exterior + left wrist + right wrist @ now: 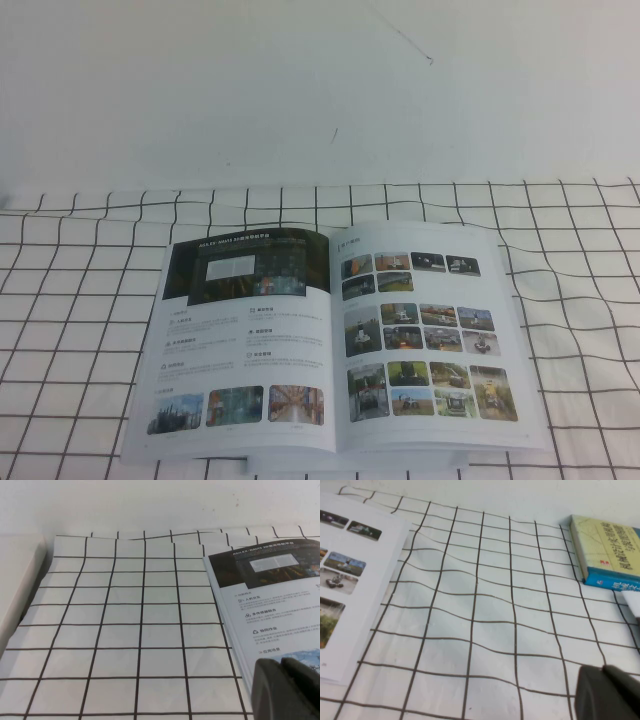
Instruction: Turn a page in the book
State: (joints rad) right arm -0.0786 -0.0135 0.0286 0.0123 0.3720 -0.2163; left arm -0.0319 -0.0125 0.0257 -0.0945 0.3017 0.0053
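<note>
Book (335, 345) open; left end effector (285, 690) by its edge, right end effector (607, 692) apart; grip state unclear.

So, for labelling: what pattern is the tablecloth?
White tablecloth with a black grid, clearest in the left wrist view.

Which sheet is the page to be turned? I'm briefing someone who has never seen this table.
On the black-gridded white cloth lies the open book. The page is its right-hand sheet, covered with rows of small colour photos, unlike the left sheet with its dark banner and text. The left gripper hangs near the book's left edge, the right gripper over cloth to its right.
</note>
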